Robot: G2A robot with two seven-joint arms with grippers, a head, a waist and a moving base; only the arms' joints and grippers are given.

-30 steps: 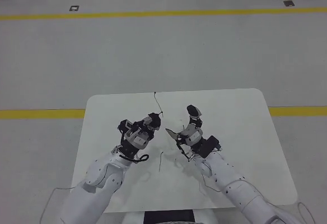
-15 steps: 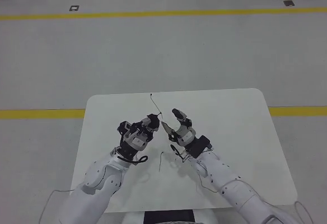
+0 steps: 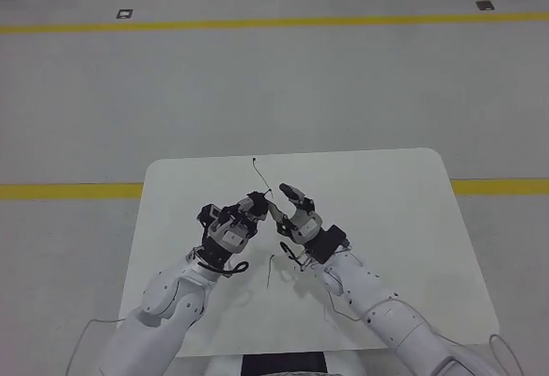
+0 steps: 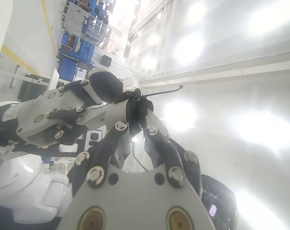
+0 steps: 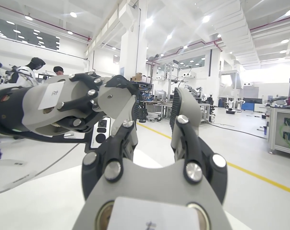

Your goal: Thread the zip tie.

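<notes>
the zip tie point(image 4: 161, 92) is partly hidden where the left end effector point(image 4: 137, 105) pinches it.

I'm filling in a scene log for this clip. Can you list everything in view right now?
Thin black plastic zip tie: one, black, gripped in the left hand, free end sticking out past it.
White rounded-corner table: one, white, beneath both arms.
Yellow floor lines: two, yellow, one crossing under the table, one farther off.
Left hand: one, grey and black, shut on the zip tie.
Right hand: one, grey and black, open, close beside the left hand.
</notes>
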